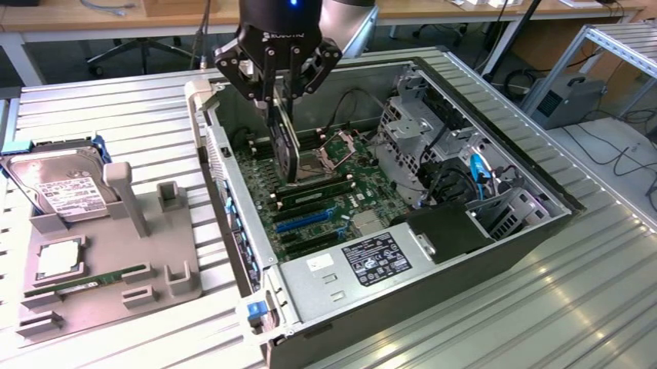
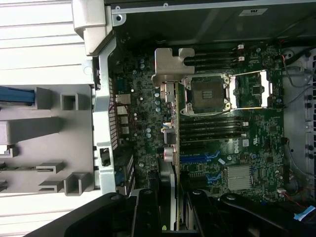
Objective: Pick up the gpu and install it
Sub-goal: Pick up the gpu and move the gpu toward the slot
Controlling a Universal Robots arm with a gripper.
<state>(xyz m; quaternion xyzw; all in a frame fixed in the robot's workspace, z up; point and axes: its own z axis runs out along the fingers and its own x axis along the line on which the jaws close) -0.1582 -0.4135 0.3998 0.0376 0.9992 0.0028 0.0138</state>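
Observation:
The gpu (image 1: 288,142) is a thin card with a black face, hanging edge-down inside the open computer case (image 1: 231,200), just above the green motherboard (image 1: 355,184). My gripper (image 1: 275,94) is shut on its upper edge. In the wrist view the gpu (image 2: 172,148) appears edge-on between my fingers (image 2: 147,212), and its silvery metal bracket (image 2: 167,64) points toward the case's rear wall. The card's lower edge hovers beside the CPU socket (image 2: 207,94) and the memory slots, some way from the blue expansion slots (image 2: 200,158).
A grey parts holder (image 1: 134,231) at the exterior view's left carries a hard drive (image 1: 61,192), a memory stick (image 1: 88,283) and a square chip (image 1: 58,257). Inside the case stand a drive cage (image 1: 411,131), cables (image 1: 478,173) and the power supply (image 1: 375,257).

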